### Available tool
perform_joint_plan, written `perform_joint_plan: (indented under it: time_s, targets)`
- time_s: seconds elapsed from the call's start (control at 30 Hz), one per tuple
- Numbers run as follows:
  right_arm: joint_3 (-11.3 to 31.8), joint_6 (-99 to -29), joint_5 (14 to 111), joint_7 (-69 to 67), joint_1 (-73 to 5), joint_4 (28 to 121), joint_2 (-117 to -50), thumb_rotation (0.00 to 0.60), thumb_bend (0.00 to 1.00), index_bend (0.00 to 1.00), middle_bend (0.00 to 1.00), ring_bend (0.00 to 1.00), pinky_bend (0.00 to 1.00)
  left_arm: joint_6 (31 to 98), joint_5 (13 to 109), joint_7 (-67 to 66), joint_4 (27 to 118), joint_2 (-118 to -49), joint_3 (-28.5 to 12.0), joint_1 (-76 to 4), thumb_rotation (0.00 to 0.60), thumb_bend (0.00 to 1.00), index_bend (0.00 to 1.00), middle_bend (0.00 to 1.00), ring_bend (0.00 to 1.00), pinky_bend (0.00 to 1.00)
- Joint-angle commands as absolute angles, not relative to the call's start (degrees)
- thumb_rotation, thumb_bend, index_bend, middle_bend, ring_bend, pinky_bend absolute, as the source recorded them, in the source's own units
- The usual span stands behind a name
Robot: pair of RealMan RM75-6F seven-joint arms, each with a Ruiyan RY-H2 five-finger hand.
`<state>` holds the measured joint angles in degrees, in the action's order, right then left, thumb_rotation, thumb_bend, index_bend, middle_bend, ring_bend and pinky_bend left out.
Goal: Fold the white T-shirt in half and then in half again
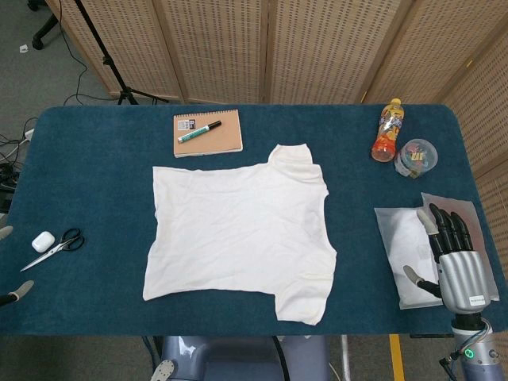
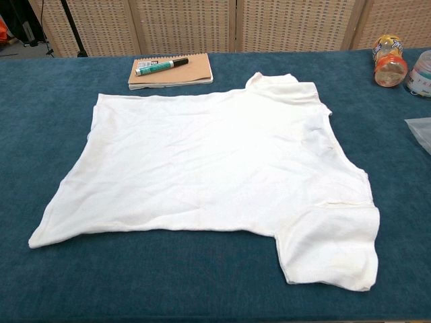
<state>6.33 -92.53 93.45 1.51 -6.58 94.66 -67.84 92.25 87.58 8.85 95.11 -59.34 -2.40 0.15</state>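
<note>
The white T-shirt (image 1: 238, 230) lies flat in the middle of the blue table (image 1: 95, 159), its collar at the right side and one sleeve at the near right corner. The chest view shows the T-shirt (image 2: 215, 161) up close, with no hand on it. My right hand (image 1: 456, 258) hovers at the table's near right, well right of the shirt, fingers spread and holding nothing. Of my left hand (image 1: 20, 290) only two grey fingertips show at the far left edge, apart from each other and far from the shirt.
Behind the shirt lies a brown notebook (image 1: 208, 132) with a green marker (image 1: 198, 131) on it. An orange bottle (image 1: 387, 129) and a clear container (image 1: 417, 157) stand far right. A plastic bag (image 1: 405, 246) lies under my right hand. Scissors (image 1: 55, 248) and a white case (image 1: 43, 240) lie left.
</note>
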Motion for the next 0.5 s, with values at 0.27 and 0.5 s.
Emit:
perform_joint_plan:
  time_s: [0.27,0.5]
  targets:
    - [4.6,-88.5,92.6,5.9,-6.8,97.4,-65.2,0.6,0.0,0.02,0.0,0.0,0.0,91.2,87.1,8.2,95.4,-59.3,-2.3,-0.1,0.6,0.0,0.0,0.0,0.0,0.0]
    - [-0.1,-83.5,102.7,-0.6,-10.8,94.6,-64.8,0.6,0.0,0.23,0.0,0.0,0.0,91.1,87.6,9.0,95.7,-58.9,-2.2,-0.2,0.6,0.0,0.0,0.0,0.0,0.0]
